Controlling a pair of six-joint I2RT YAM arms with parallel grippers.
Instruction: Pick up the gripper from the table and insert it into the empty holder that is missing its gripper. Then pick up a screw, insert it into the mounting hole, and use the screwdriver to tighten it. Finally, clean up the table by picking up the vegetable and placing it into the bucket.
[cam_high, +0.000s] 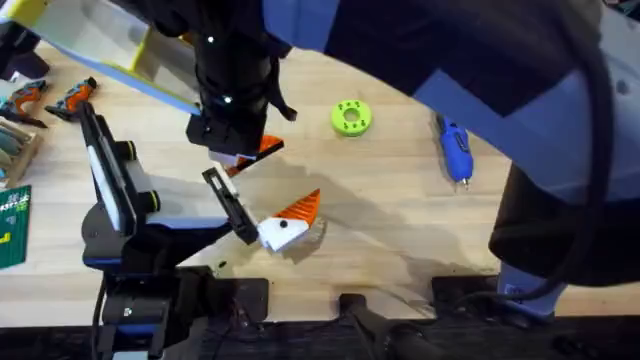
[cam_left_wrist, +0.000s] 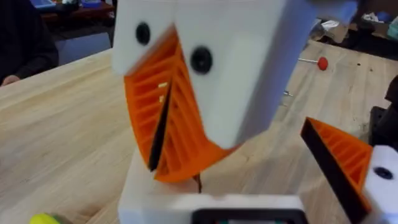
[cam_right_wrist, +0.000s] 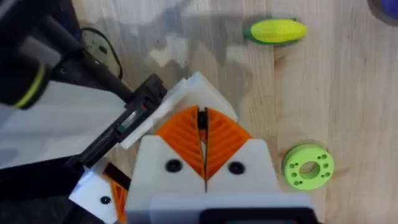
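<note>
My left gripper is open. One finger carries an orange tip; so does the other, in its white holder. My right gripper hangs over that holder with its orange pads shut. A thin black-faced piece shows between them; most of it is hidden. The blue screwdriver lies far right. The yellow-green vegetable lies beyond the holder. A tiny metal piece may be a screw. Only the bucket's edge is in view.
A round green disc with holes lies between the grippers and the screwdriver. Orange-handled tools and a yellow-and-white box crowd the far left. A thin red-handled driver lies farther off. The right arm looms dark over the upper right.
</note>
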